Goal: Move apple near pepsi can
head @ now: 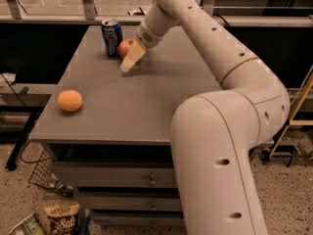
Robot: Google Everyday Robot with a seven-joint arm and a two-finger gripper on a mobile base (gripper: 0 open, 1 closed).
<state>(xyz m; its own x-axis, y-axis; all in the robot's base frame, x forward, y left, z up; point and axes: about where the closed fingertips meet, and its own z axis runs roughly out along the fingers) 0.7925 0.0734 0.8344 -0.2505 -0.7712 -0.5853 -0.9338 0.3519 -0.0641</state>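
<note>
The red apple (124,47) rests on the grey table (146,97) at its far left, just right of the blue pepsi can (112,37), which stands upright. Apple and can are almost touching. My gripper (131,58) reaches in from the right on the long white arm (205,38). It sits directly in front of the apple and to its right, covering the apple's lower right side. It does not hold the apple.
A plain orange fruit (69,101) lies near the table's front left edge. The arm's large white base (220,165) fills the front right. Drawers (122,180) sit under the table, with a snack bag (61,219) and a wire basket on the floor.
</note>
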